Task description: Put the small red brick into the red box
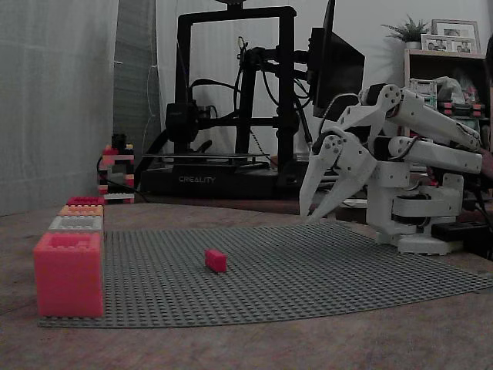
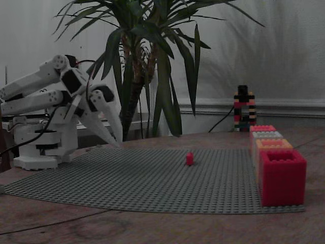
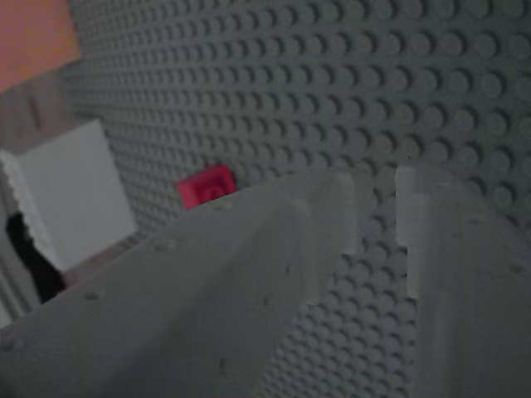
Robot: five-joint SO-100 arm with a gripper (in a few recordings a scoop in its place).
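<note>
Wrist view shows the hand (image 3: 377, 203) with its two fingertips nearly together and nothing between them, above the studded grey baseplate (image 3: 348, 91). Past the fingers, the small red brick (image 3: 206, 186) lies loose on the plate. In a fixed view the brick (image 2: 189, 158) sits mid-plate, well apart from the hand (image 2: 116, 142) and from the red box (image 2: 282, 176) at the plate's near corner. Nothing is done yet: reaching, gripping, carrying and dropping all remain.
</note>
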